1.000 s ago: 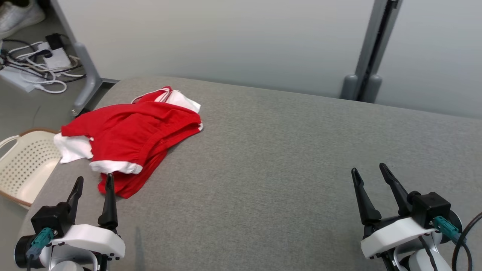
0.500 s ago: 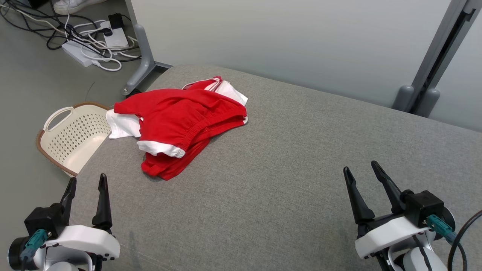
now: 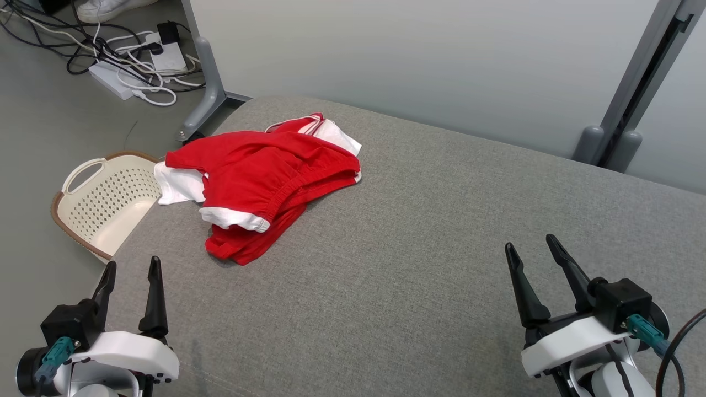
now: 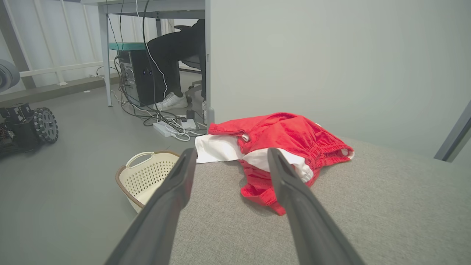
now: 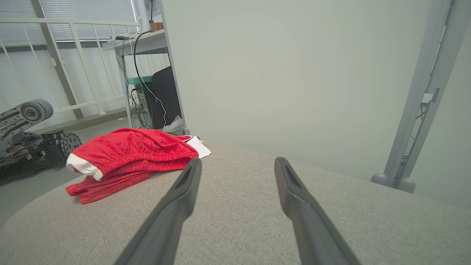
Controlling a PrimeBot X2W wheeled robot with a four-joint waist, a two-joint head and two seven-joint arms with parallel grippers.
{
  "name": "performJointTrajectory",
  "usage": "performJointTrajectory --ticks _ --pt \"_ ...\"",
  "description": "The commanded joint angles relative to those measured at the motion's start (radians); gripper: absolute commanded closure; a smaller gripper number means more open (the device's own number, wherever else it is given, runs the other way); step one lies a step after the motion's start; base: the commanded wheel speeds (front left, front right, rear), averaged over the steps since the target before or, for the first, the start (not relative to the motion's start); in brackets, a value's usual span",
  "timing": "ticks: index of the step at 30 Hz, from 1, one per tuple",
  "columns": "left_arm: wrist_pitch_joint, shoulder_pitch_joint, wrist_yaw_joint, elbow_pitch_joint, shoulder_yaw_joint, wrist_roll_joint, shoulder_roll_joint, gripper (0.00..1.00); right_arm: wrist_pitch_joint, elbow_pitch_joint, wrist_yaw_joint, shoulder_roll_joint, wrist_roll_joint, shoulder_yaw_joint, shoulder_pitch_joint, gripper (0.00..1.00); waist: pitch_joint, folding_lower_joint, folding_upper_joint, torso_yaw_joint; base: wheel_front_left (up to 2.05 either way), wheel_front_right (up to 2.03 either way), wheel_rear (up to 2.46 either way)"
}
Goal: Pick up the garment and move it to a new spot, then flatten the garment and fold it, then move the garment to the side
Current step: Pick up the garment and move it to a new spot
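Observation:
The garment is a crumpled heap of red cloth with white trim, lying at the far left corner of the grey padded table. It also lies ahead in the left wrist view and off to the left in the right wrist view. My left gripper hovers open at the table's near left edge, short of the garment and holding nothing. Far over at the near right, my right gripper stands open and empty too.
A cream perforated laundry basket sits on the floor just left of the table. A power strip and tangled cables lie on the floor beyond it, beside a grey partition leg. A pale wall panel backs the table.
The head camera swung left one second ago, so the garment and basket sit further right in the picture. Both grippers stay open and hold their places over the last half second.

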Motion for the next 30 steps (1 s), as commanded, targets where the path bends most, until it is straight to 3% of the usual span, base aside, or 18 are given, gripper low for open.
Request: performJointTrajectory --ticks 1,9,18,30 --pt "-0.002 -0.009 0.005 0.000 -0.002 -0.002 0.003 0.00 -0.006 -0.002 0.002 -0.010 -0.003 -0.005 0.000 0.00 0.000 0.0000 0.0000 0.000 0.00 0.00 0.00" --pt "0.008 -0.085 -0.003 -0.023 -0.020 0.001 0.006 0.00 0.009 -0.015 0.002 -0.018 -0.007 0.005 -0.014 0.00 0.026 0.0000 0.0000 -0.022 0.00 0.00 0.00" --pt "0.029 -0.255 -0.023 0.001 -0.009 -0.033 0.017 0.00 0.049 -0.073 0.002 -0.049 -0.032 0.025 -0.073 0.00 0.170 0.0000 0.0000 -0.133 0.00 0.00 0.00" --pt "0.062 -0.410 -0.055 0.293 0.020 -0.084 0.065 0.00 0.067 -0.115 0.002 -0.077 -0.039 0.031 -0.130 0.00 0.316 0.0000 0.0000 -0.215 0.00 0.00 0.00"
